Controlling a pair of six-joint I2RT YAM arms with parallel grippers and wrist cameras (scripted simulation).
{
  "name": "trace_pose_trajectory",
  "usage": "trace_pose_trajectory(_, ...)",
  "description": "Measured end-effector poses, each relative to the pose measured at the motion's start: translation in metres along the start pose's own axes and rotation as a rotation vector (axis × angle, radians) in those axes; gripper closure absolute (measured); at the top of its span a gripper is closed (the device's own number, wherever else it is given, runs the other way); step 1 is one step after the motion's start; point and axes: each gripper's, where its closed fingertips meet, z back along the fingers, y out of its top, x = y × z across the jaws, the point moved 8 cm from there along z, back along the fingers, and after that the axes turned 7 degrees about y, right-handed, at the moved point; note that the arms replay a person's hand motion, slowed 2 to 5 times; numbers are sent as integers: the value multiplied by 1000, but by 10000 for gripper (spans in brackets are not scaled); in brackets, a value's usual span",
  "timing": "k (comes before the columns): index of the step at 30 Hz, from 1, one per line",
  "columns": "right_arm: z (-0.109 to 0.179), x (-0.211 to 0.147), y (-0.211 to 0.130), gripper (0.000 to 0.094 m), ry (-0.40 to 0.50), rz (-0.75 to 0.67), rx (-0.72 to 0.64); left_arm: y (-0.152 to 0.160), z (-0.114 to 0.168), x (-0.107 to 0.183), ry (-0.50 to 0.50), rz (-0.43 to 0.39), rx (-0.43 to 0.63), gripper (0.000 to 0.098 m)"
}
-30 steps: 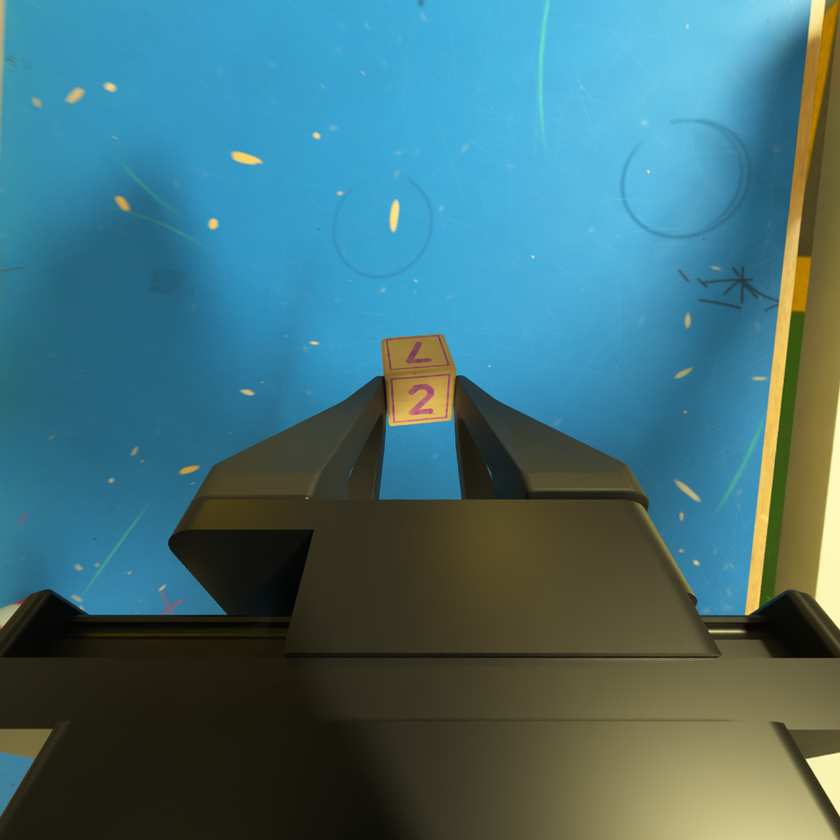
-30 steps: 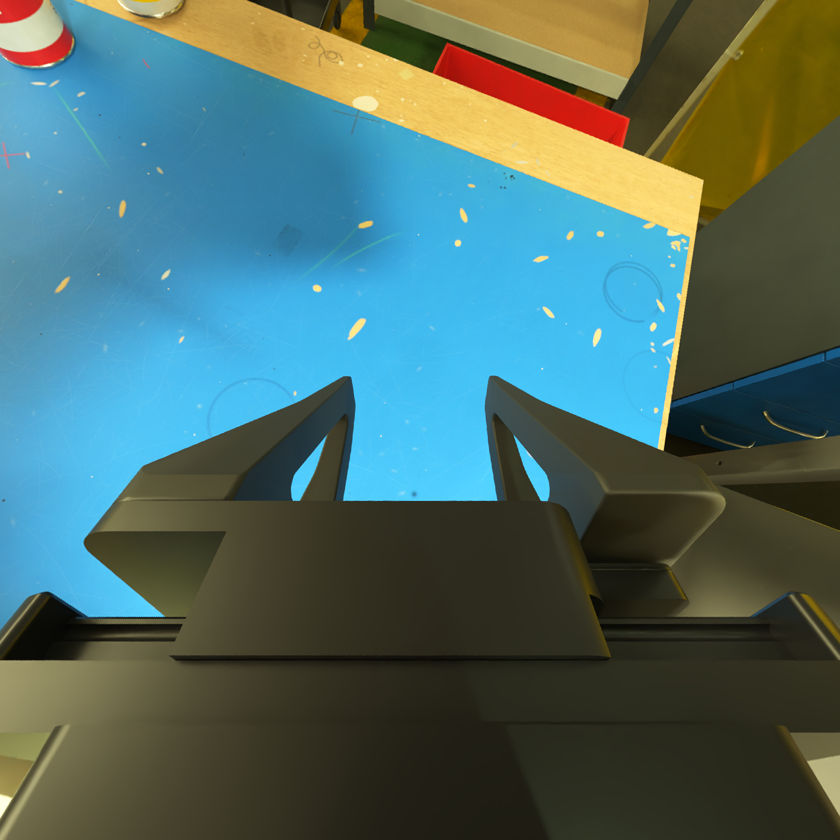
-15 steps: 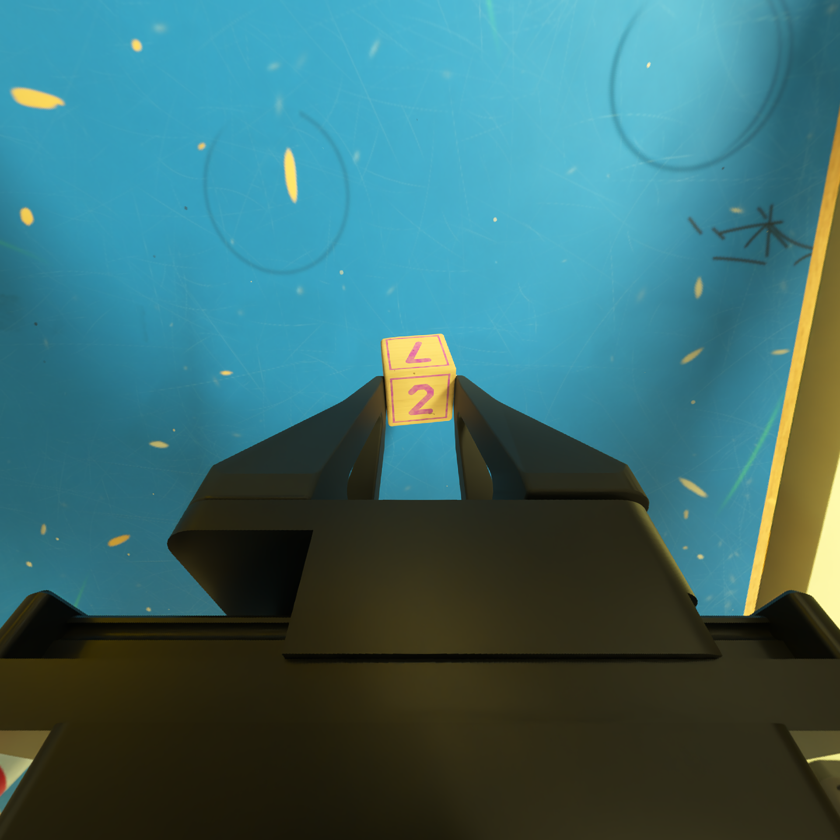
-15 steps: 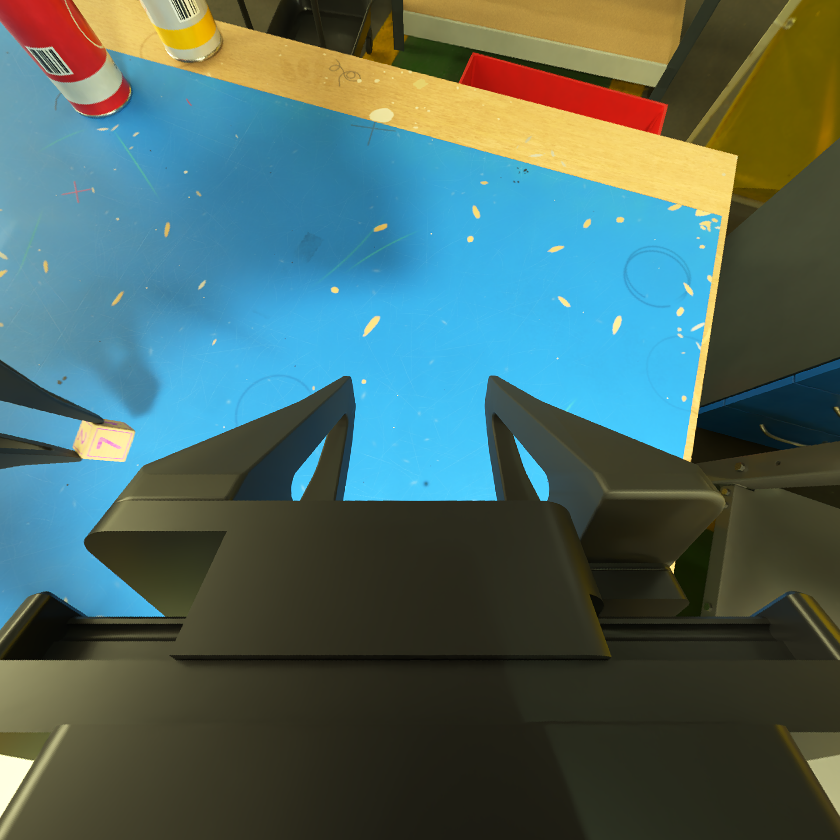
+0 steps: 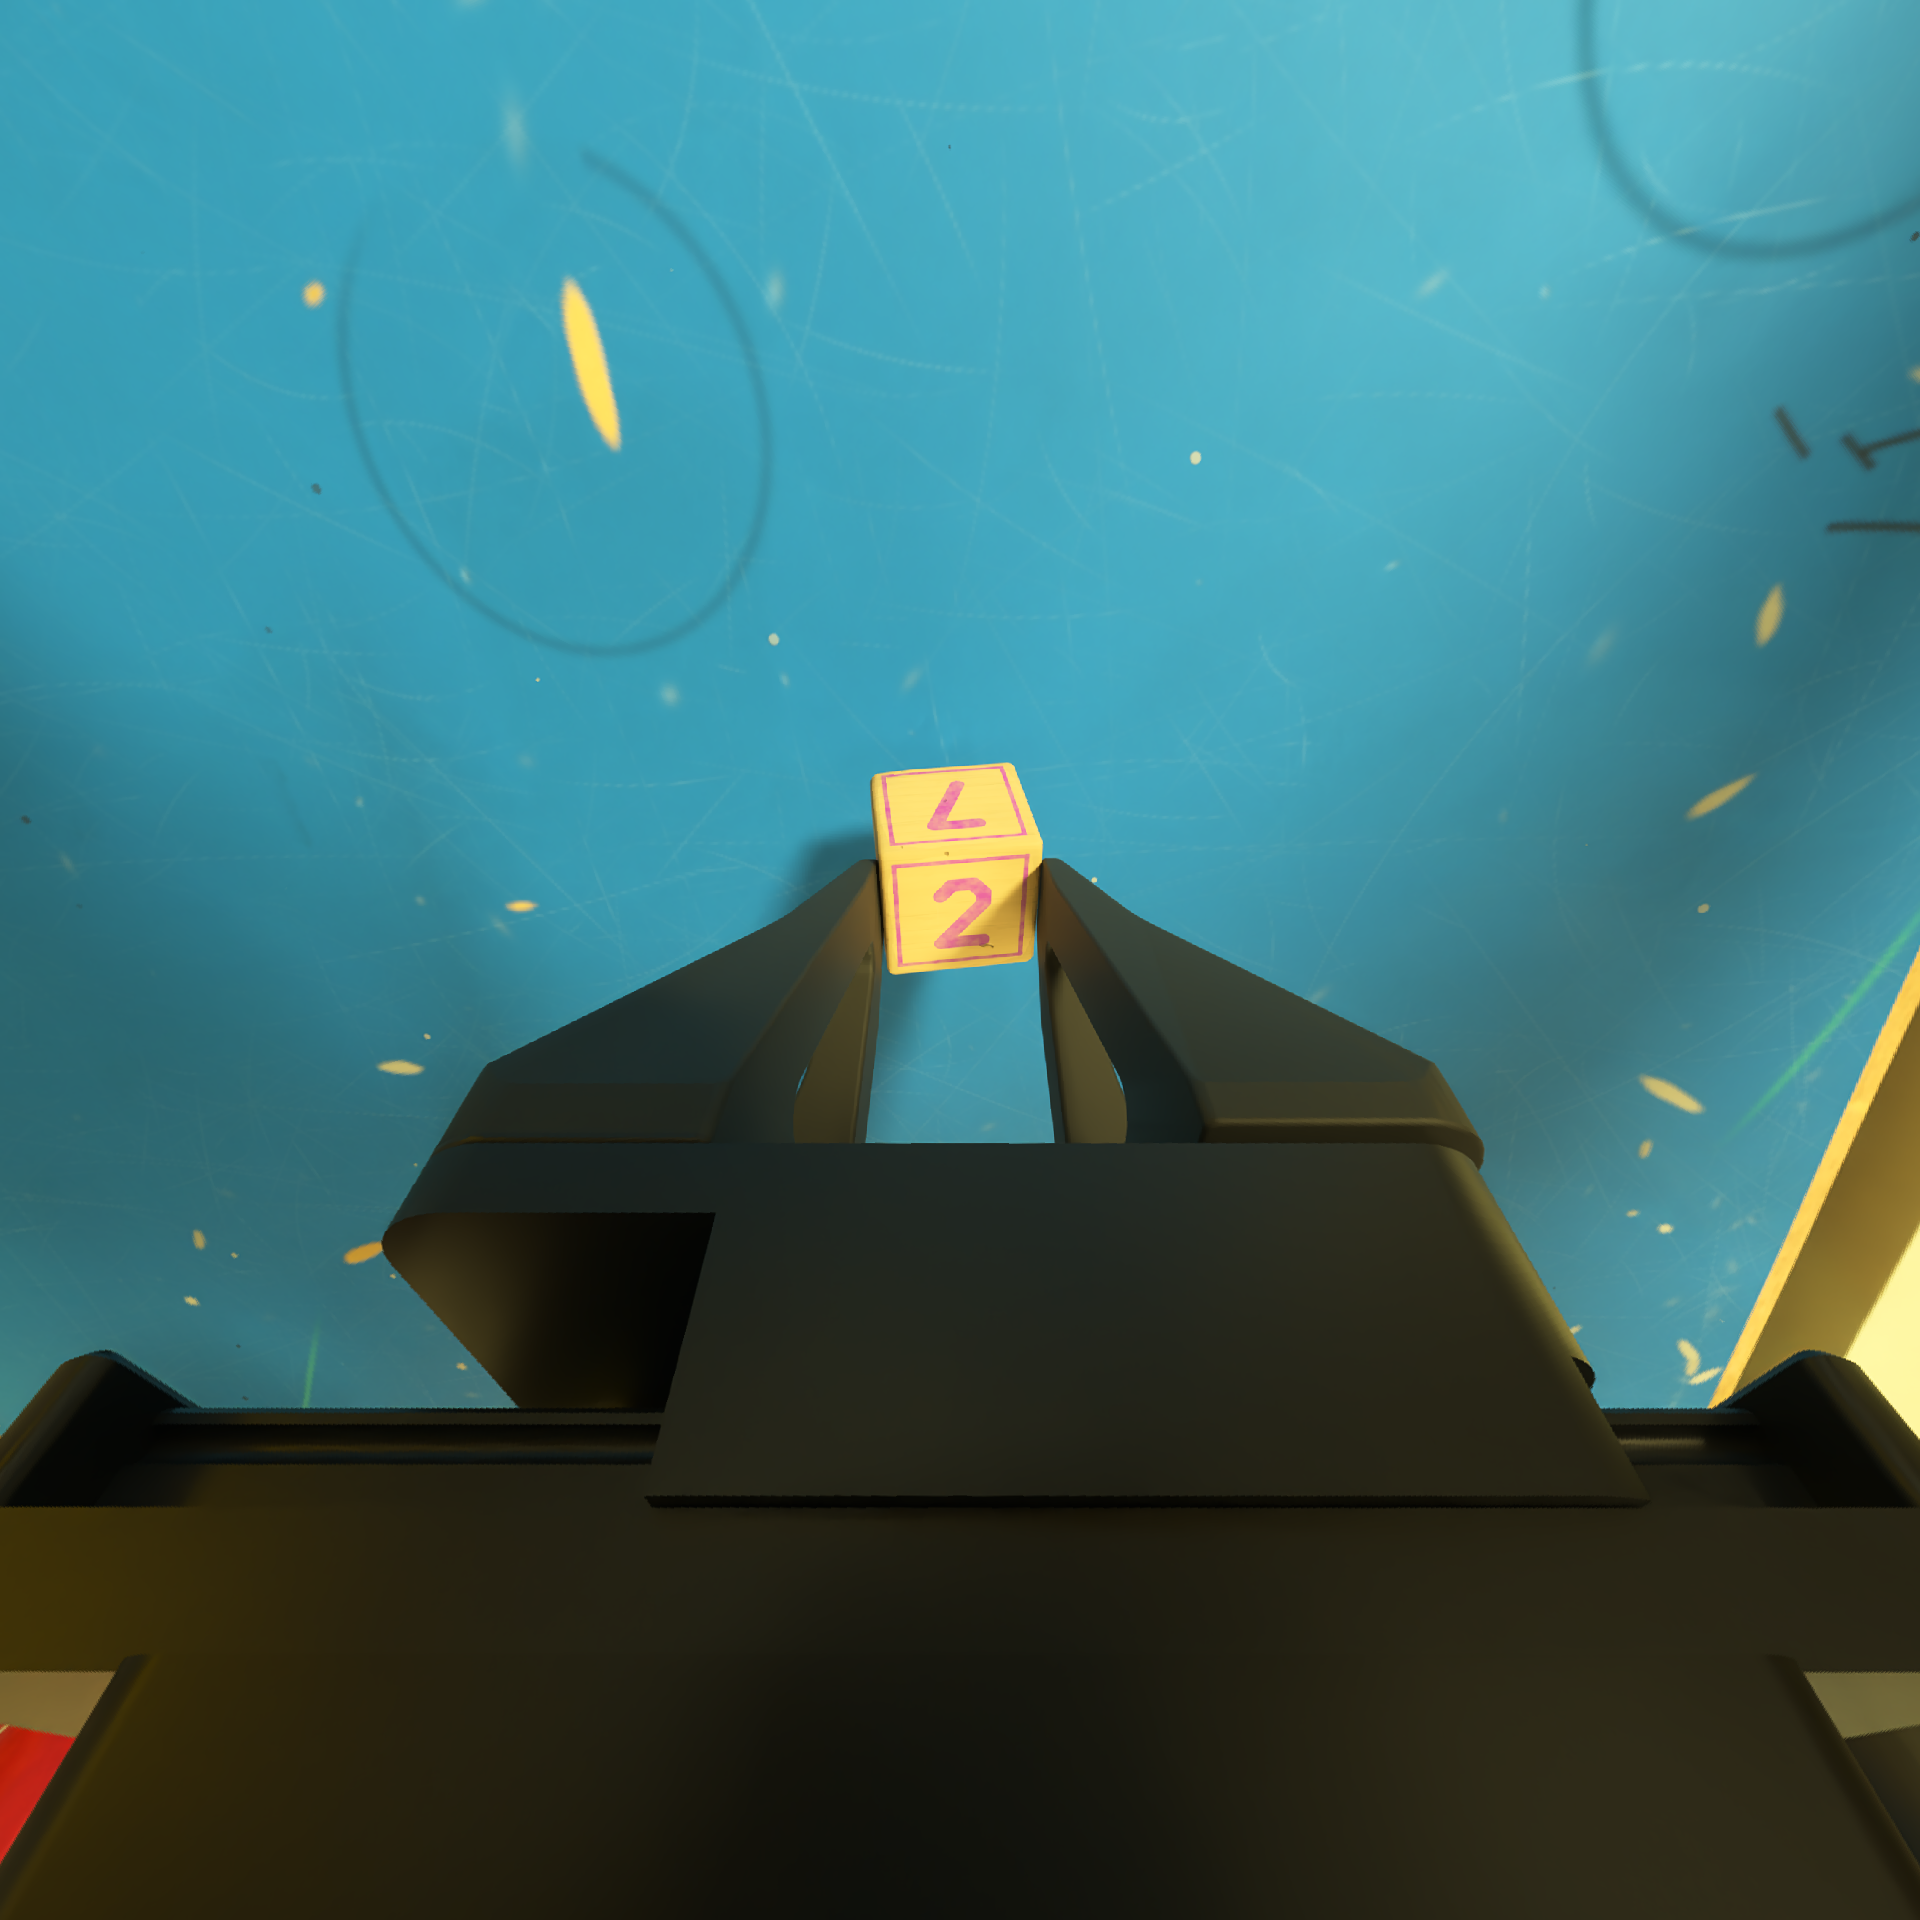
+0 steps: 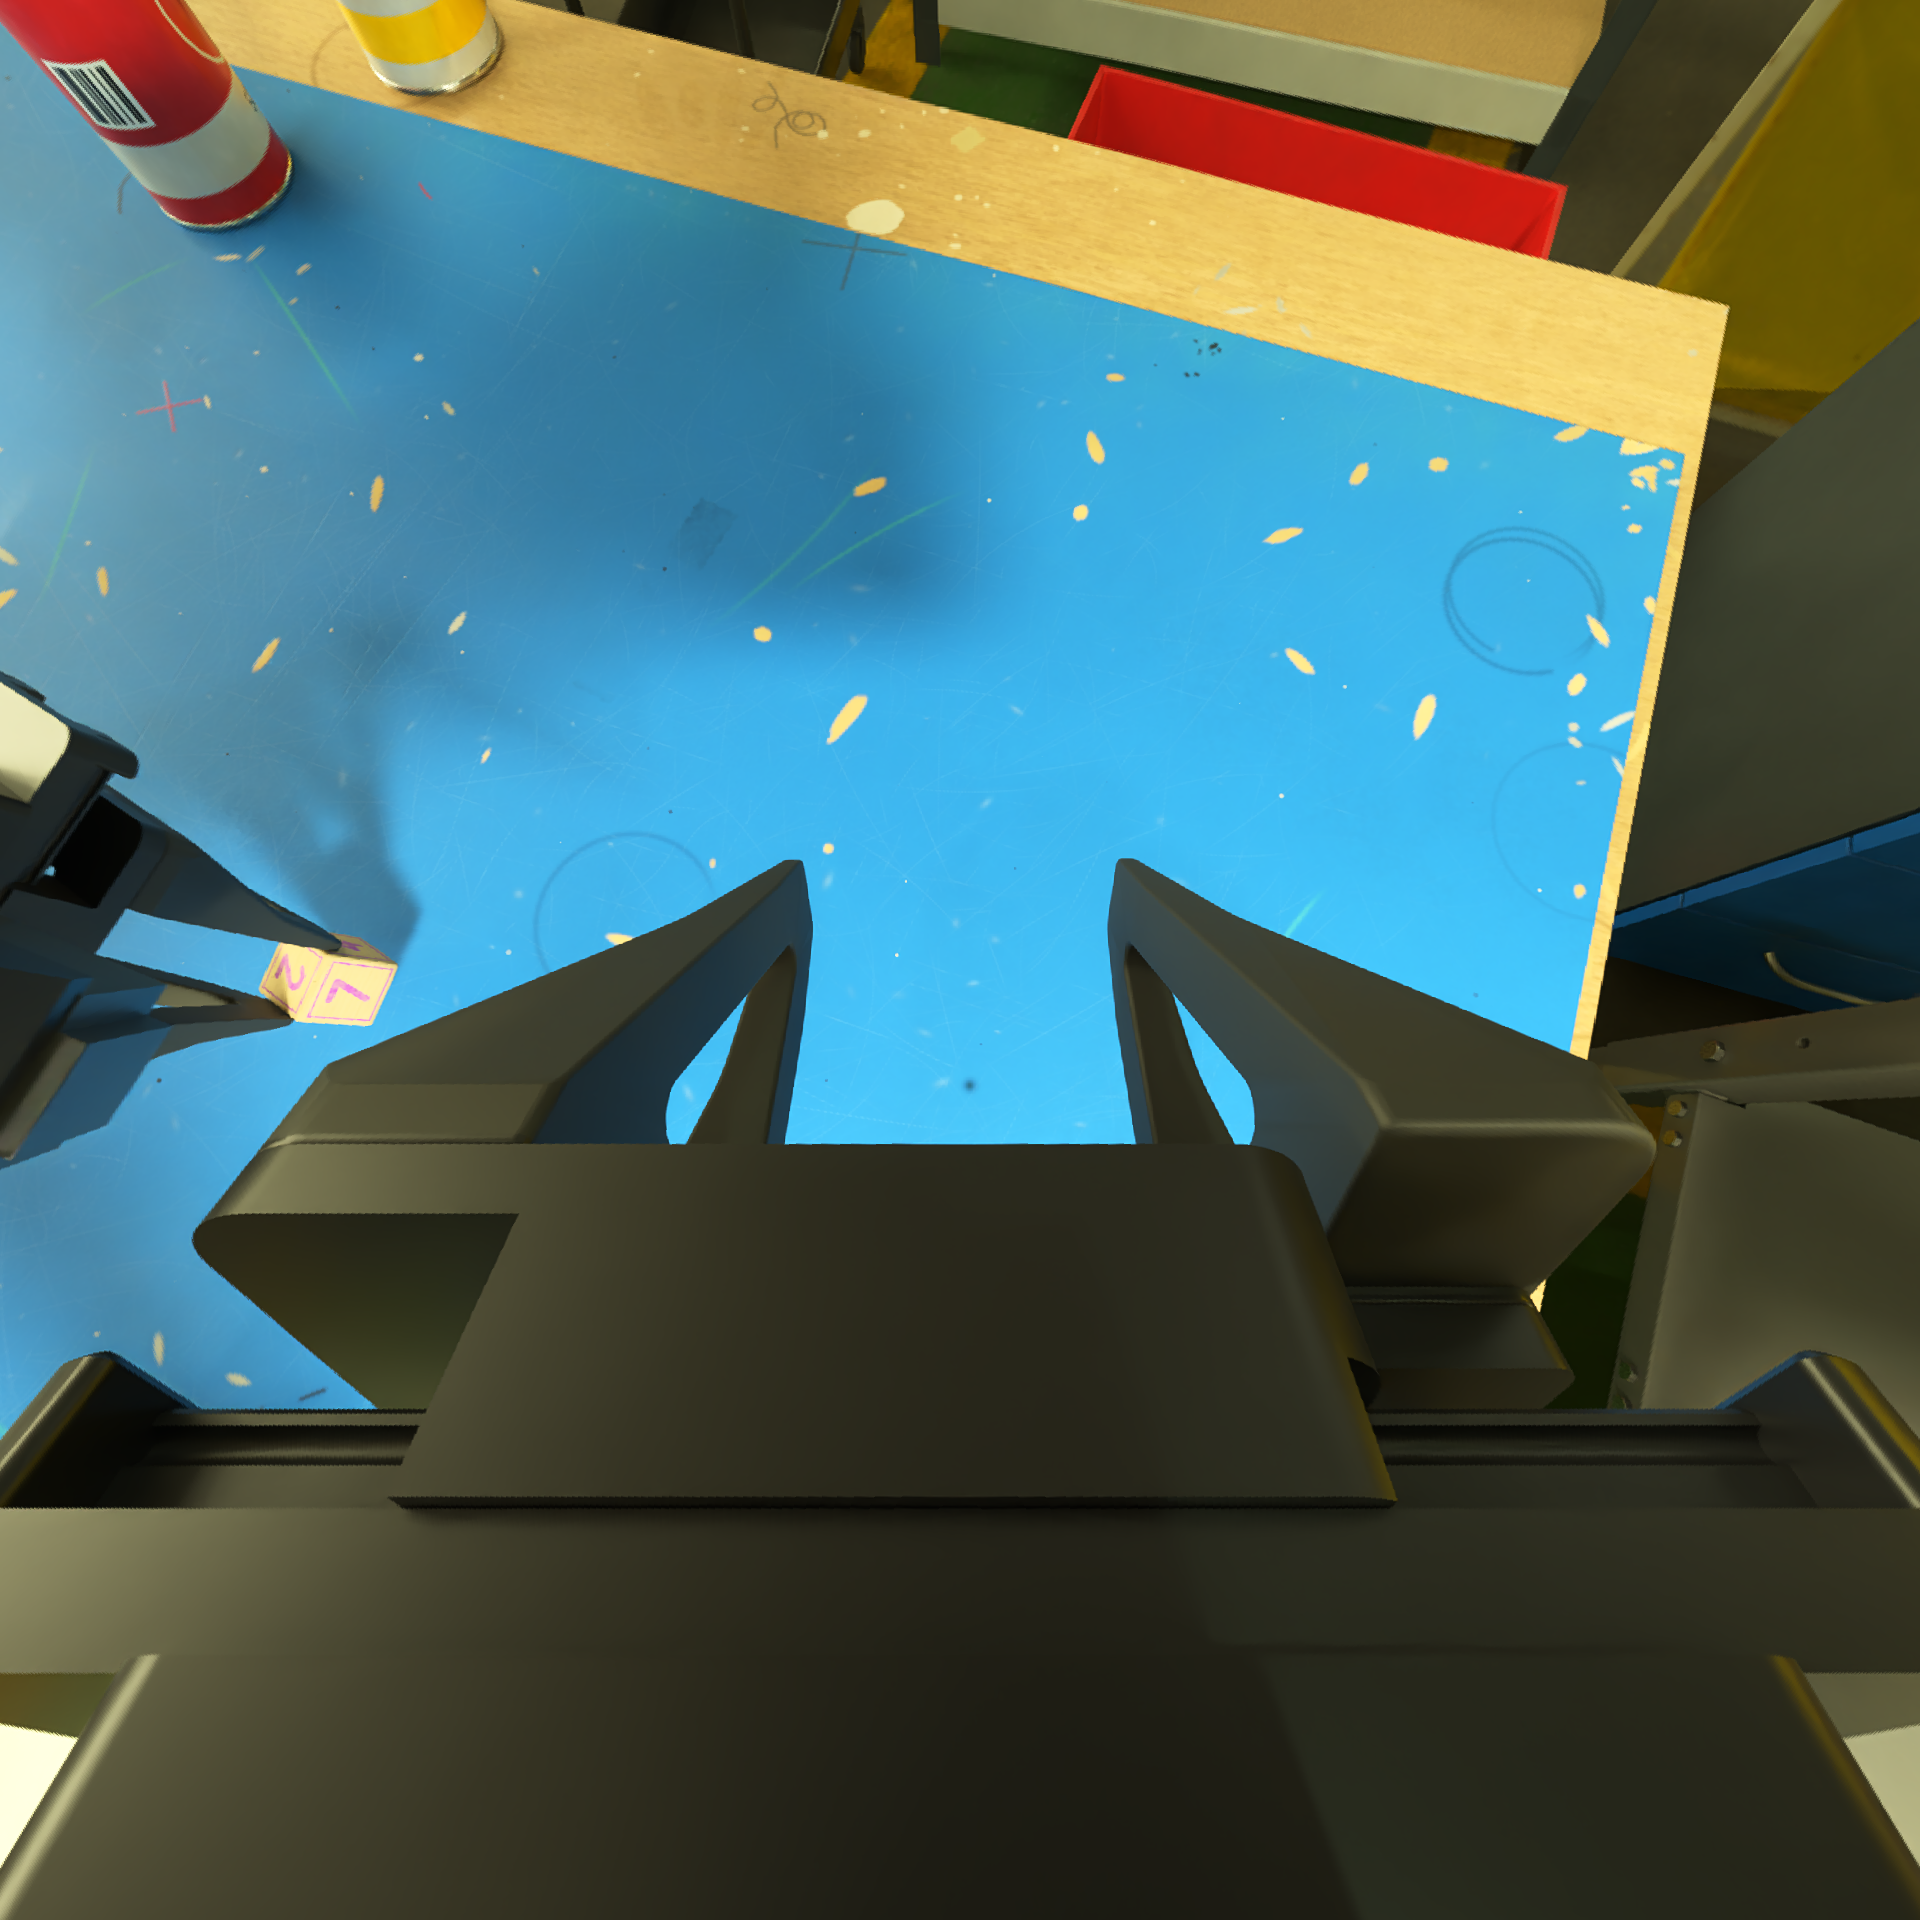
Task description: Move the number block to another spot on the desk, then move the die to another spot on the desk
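Left gripper pinches number block low over blue desk for set-down; right gripper spread wide, empty.

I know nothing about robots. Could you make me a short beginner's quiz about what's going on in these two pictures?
1. True or false: the right gripper is holding something.
2. Which thing sits between the fingers of the left gripper? A) the red and white can B) the number block C) the yellow can
3. Fill in: the red and white can stands on the ____ desk mat, near its far edge.

Key
1. False: its fingers are spread apart, with only mat between them.
2. B: the block is pinched at the fingertips, as the right wrist view also shows.
3. blue
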Motion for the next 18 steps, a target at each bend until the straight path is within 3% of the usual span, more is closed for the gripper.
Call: trace_pose_trajectory(18, -10, 4, -9, 453, 41, -19, -54, 11, -15, -10, -71, -43, -93, 723)
